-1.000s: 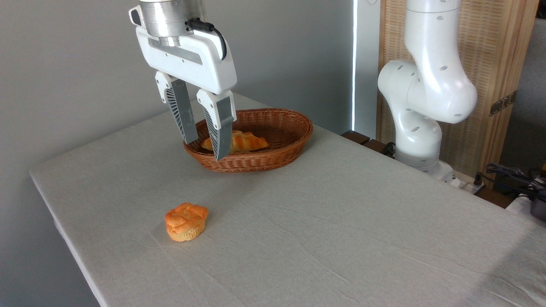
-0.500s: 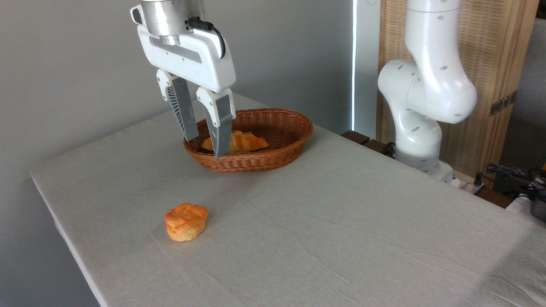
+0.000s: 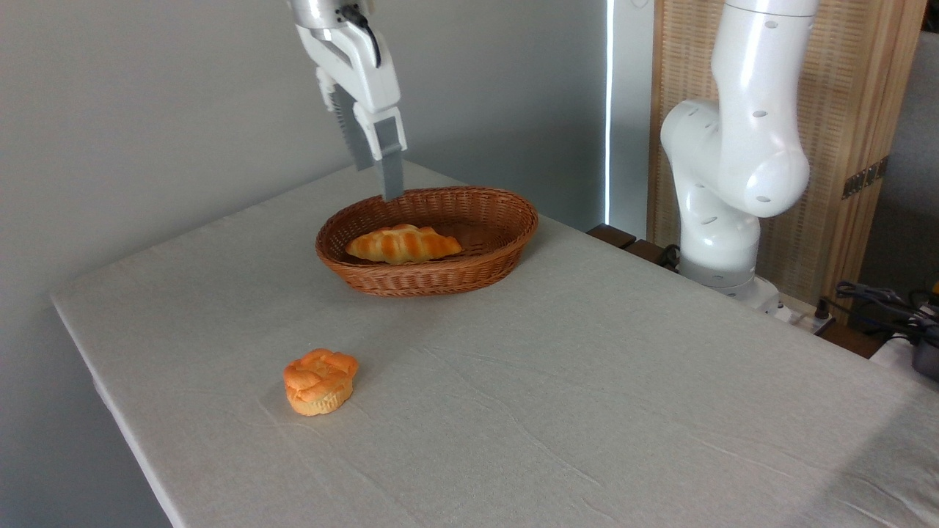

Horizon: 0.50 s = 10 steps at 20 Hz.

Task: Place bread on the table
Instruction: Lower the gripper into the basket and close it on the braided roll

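Grey-beige cloth covers the table (image 3: 587, 411), slightly wrinkled. Far left on it — a small round orange bun (image 3: 320, 381), sitting alone, well apart from everything else. Next over, upper middle: the gripper (image 3: 375, 180) hangs above the back-left rim of the basket (image 3: 440, 277), turned nearly edge-on to the camera, fingers (image 3: 390, 172) overlapping in view, so cannot tell how far apart they stand. Nothing visible between them; fingertips clear of the bread. Basket is oval brown wicker, resting on the cloth toward the far side. Bread (image 3: 403, 244) — long braided loaf, golden-orange, glossy — lies inside the basket, lengthwise, toward its left half, not yet on the table. Right side: white robot arm (image 3: 733, 161) base and joints beyond the table edge, wooden screen (image 3: 858, 132) behind, some cables (image 3: 880, 301) at far right.
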Each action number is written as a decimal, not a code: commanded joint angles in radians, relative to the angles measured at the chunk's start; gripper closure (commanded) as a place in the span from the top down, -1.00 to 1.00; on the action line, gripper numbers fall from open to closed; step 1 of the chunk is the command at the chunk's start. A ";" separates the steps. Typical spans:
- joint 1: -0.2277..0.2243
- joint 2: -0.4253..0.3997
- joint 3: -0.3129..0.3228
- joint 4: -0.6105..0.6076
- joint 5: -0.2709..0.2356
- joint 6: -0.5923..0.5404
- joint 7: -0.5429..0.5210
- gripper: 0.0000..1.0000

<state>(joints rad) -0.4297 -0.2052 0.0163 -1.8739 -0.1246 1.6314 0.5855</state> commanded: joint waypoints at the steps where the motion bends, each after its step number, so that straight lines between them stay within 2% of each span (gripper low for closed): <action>1: -0.111 -0.071 0.024 -0.195 -0.013 0.134 -0.013 1.00; 7: -0.233 -0.051 0.013 -0.372 -0.013 0.427 -0.027 1.00; 9: -0.260 -0.028 0.008 -0.376 -0.013 0.456 -0.010 1.00; 10: -0.271 -0.017 0.008 -0.376 -0.013 0.456 0.032 1.00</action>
<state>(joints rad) -0.6588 -0.2353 0.0160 -2.2342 -0.1260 2.0493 0.5637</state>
